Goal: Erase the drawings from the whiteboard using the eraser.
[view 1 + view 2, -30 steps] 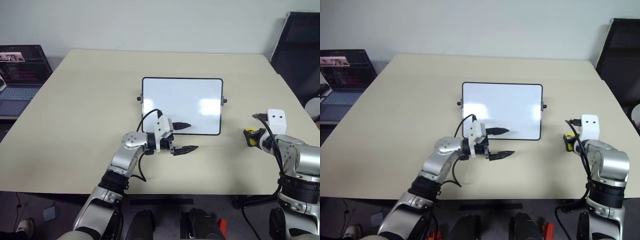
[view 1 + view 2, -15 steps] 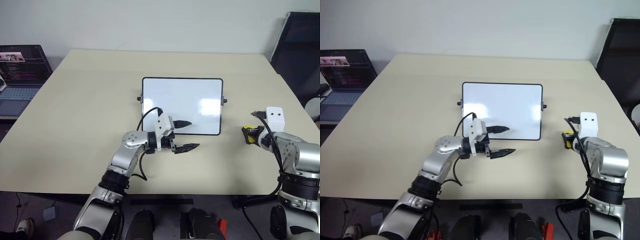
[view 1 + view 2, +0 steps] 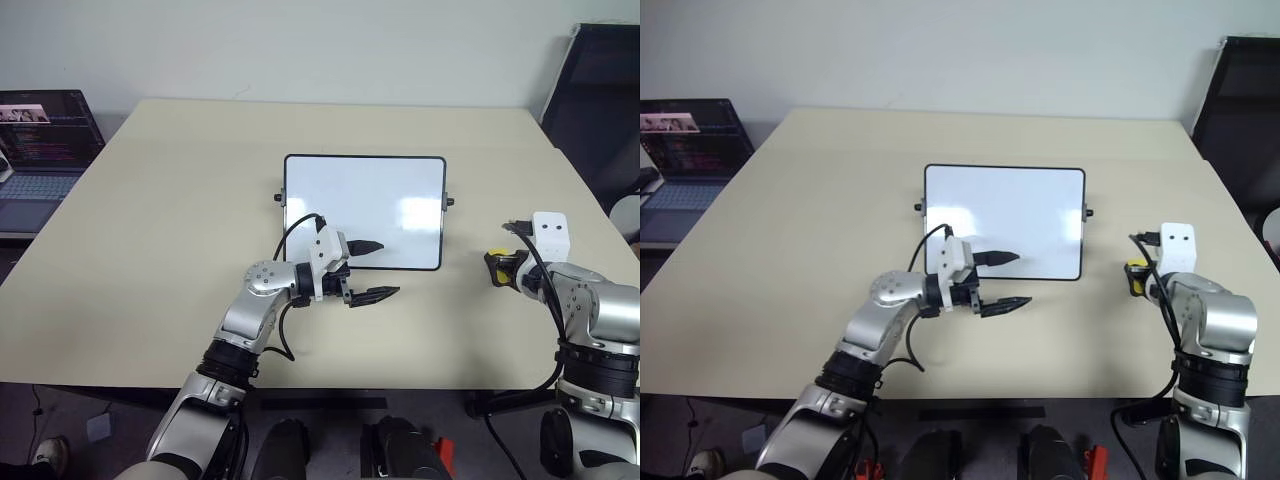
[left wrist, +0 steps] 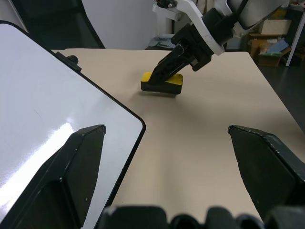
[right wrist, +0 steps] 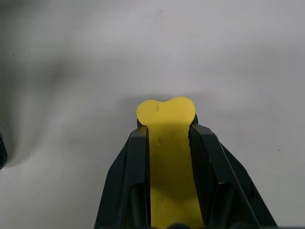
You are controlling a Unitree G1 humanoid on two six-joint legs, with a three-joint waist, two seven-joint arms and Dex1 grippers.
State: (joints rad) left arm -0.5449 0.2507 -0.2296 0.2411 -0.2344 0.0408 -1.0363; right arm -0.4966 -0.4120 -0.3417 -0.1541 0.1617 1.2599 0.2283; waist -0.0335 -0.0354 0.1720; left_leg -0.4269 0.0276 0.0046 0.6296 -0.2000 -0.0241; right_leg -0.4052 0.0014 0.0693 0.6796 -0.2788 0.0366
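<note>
1. The eraser (image 5: 166,143) is pinched lengthwise between the shut right jaws (image 3: 503,270), on the tabletop (image 3: 150,220) at about 3 o'clock from the whiteboard (image 3: 364,210).
2. The whiteboard lies toward 9 o'clock from the eraser; no drawings can be made out.
3. The left jaws (image 3: 368,270) are spread wide and empty, straddling the board's near edge.

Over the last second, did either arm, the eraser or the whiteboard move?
The right arm and the eraser shifted slightly toward the back of the table; the whiteboard stayed put. The right gripper stays shut on the eraser right of the whiteboard; the left gripper hangs open at the board's near edge.
</note>
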